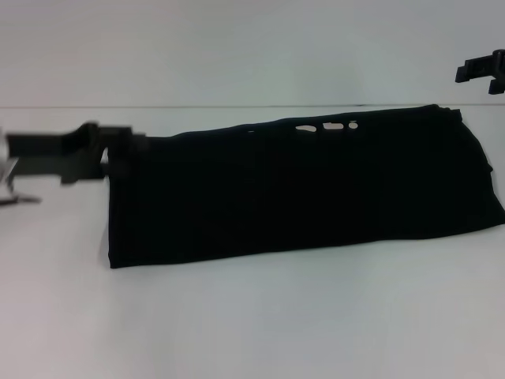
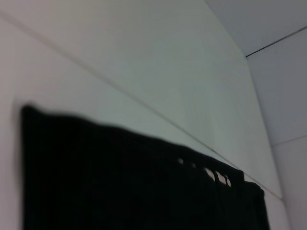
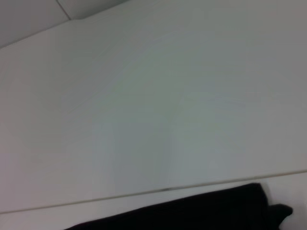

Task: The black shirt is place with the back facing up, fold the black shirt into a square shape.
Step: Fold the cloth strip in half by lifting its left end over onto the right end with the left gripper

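Observation:
The black shirt (image 1: 300, 189) lies on the white table (image 1: 252, 316) folded into a long band running left to right. Bits of its white letters (image 1: 334, 126) peek out along the far edge. My left gripper (image 1: 126, 148) is at the shirt's far left corner, raised well over the table and blurred; whether it holds cloth does not show. My right gripper (image 1: 480, 71) hangs in the air above and beyond the shirt's right end, apart from it. The shirt also shows in the left wrist view (image 2: 134, 182), and its edge shows in the right wrist view (image 3: 201, 213).
A seam in the white table runs behind the shirt, with more table beyond. Bare table surface lies in front of the shirt and to both sides.

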Controlling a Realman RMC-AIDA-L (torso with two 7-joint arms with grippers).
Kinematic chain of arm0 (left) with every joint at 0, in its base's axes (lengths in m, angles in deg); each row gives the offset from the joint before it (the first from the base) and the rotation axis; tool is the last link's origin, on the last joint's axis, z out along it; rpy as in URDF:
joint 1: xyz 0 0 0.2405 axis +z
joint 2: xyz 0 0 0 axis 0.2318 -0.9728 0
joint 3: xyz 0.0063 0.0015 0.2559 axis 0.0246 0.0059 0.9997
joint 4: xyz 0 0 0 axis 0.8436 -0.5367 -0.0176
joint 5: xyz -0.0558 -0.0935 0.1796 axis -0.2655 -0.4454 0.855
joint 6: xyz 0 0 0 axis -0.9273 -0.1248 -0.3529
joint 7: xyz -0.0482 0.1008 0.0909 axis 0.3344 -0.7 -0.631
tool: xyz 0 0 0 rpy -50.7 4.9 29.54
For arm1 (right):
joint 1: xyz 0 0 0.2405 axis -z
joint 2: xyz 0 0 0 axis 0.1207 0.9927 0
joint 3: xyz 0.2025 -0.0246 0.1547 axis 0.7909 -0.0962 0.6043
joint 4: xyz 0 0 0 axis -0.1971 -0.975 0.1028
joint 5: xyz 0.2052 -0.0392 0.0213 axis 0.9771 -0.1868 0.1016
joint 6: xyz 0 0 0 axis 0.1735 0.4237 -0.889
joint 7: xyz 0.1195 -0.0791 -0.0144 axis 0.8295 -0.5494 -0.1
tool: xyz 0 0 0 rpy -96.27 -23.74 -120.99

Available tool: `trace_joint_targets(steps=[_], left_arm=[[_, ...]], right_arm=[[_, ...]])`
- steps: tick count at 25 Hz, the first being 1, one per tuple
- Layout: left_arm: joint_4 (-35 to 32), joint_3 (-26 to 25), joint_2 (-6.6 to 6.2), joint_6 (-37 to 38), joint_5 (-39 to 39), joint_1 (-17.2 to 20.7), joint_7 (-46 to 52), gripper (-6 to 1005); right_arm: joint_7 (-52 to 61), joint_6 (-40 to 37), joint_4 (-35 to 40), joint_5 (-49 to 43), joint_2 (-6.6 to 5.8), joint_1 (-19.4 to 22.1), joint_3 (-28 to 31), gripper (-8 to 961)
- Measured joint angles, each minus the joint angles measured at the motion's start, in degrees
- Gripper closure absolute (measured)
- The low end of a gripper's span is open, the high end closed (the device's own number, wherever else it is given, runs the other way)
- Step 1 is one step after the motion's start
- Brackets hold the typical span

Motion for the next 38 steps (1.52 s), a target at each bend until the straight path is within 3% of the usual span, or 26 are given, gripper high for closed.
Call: trace_joint_targets(steps=[1,3,8,13,31,38], left_arm=[[0.2,-4.1,0.35,3.9,-0.1,2.3,0.1,490],[0.3,-7.4,0.97,6.9,-0.1,4.9,1.2,450],[0.0,-8.9,2.35,8.2,0.3,9.5,3.5,284],[0.2,-11.2,3.23,7.6,0.5,12.4,4.2,122],[6.1,-11.0,4.60,3.1,0.7,14.4,7.0,127],[8.1,-10.9,4.81,0.5,0.7,13.5,7.6,126]], right_arm=[[0.1,-0.9,0.5,0.0,-0.03,0.1,0.2,383],[0.6,-2.0,0.9,0.1,-0.07,0.0,0.7,360],[1.7,-2.6,0.9,0.1,-0.21,-0.2,0.9,192],[1.5,-2.6,0.9,0.1,-0.12,-0.2,0.9,195],[1.1,-2.1,1.0,-0.2,0.01,0.4,0.9,197],[1.1,-2.0,1.0,-0.1,0.08,0.4,0.9,196]])
